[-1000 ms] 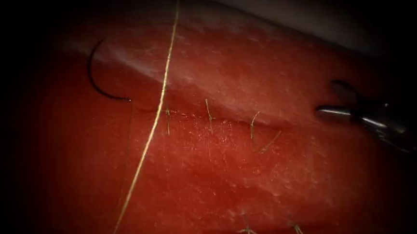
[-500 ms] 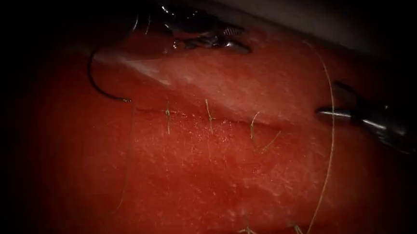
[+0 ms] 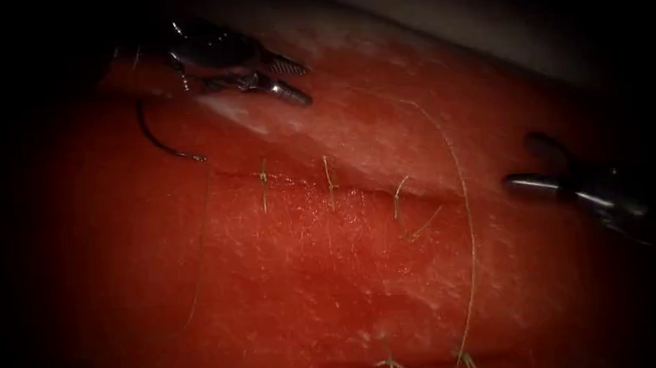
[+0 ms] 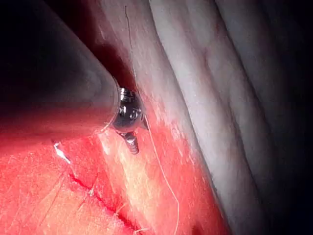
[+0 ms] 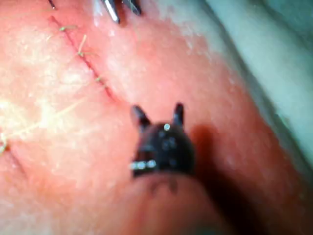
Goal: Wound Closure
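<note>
Left hand (image 3: 291, 78): parted, empty, just above the needle (image 3: 160, 141).
Needle: lying loose on the tissue (image 3: 334, 282) at the cut's (image 3: 328, 191) left end.
Right hand (image 3: 529, 183): parted, empty, right of the cut.

I can read no text, label, brand, number or sign anywhere from my console, in the endoscope view or in either wrist view.
</note>
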Available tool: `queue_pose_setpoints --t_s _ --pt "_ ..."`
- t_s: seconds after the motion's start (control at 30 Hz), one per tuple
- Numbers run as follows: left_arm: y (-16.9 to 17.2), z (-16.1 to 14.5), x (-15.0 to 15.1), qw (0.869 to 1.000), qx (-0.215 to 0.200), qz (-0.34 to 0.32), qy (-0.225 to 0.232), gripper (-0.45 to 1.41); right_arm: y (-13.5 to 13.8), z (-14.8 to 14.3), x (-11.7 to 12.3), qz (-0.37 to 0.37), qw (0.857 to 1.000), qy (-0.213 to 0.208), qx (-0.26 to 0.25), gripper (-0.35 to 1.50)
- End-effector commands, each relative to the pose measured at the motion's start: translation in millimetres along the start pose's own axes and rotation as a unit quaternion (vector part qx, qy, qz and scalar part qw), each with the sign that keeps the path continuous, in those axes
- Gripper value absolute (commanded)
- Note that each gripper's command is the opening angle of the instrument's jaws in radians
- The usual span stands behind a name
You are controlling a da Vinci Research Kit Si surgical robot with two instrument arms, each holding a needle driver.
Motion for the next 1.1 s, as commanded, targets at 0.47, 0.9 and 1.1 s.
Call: queue_pose_setpoints --t_s 0.47,0.9,1.1 --pt "9.9 -3.0 7.1 0.992 -0.088 -0.024 -0.082 0.75 -9.0 -2.7 12.5 -0.042 0.997 0.018 0.054 1.16" --pt "13.0 6.0 7.5 0.991 -0.126 -0.033 -0.018 0.54 -9.0 -3.1 11.0 -0.056 0.997 0.031 0.050 1.14" --pt "14.1 7.1 9.7 0.992 -0.117 -0.035 0.002 0.60 -8.2 -3.2 9.3 -0.061 0.997 0.018 0.037 1.16"
